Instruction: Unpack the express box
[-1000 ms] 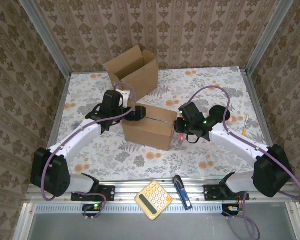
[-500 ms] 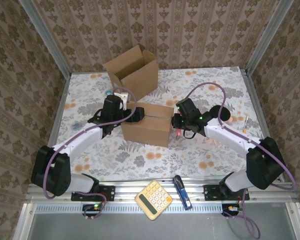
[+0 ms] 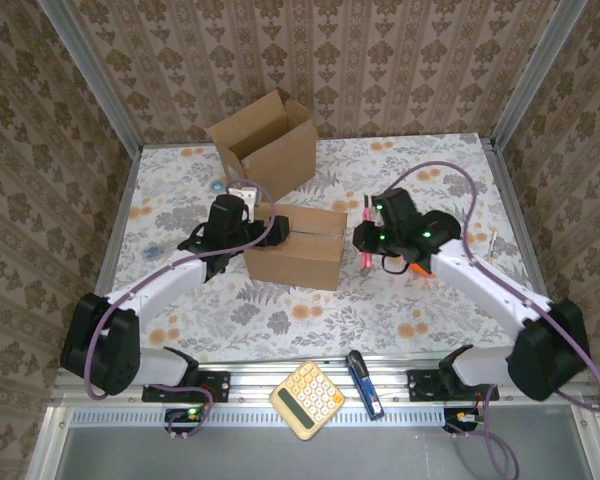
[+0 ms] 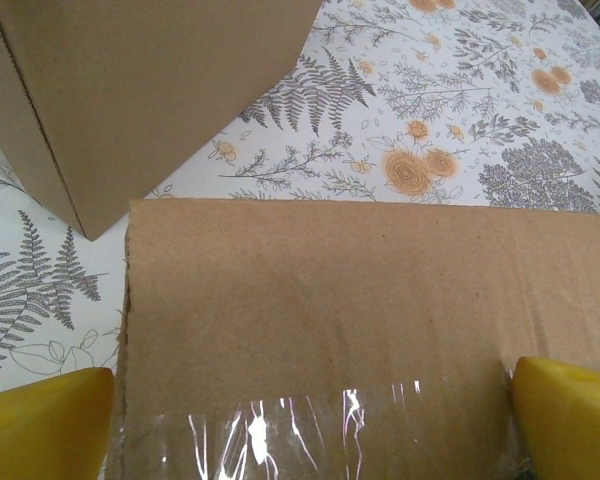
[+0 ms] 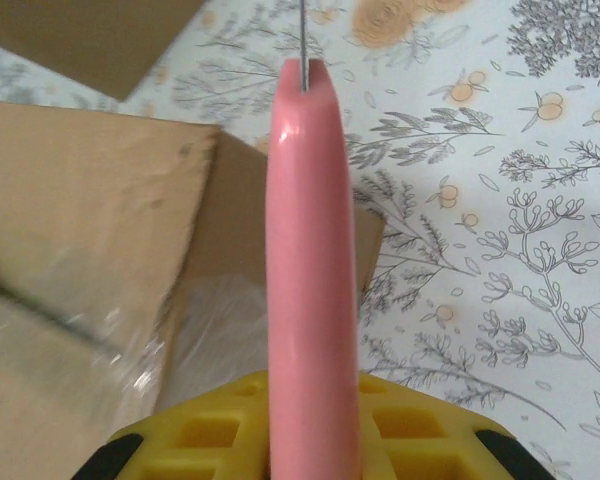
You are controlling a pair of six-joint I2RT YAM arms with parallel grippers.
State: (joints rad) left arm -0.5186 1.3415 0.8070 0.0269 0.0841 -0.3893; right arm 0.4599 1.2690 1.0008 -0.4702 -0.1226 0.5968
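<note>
Two grippers flank the taped express box (image 3: 298, 250) at frame centre: the left gripper (image 3: 273, 228) spreads wide, holding nothing, over its left end; the right gripper (image 3: 366, 243) clamps a pink cutter (image 5: 310, 250) just right.

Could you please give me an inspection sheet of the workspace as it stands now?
Surface: floral table, nothing amiss.
Job's things: sealed box at centre, flaps shut, clear tape on it; open box behind it.
Clutter: calculator and blue utility knife on the near rail.
Grippers: left gripper open, fingers either side of the sealed box's end; right gripper shut on pink cutter, blade out.
Cables: purple cable looping over each arm.
Surroundings: wallpapered walls, metal frame.
</note>
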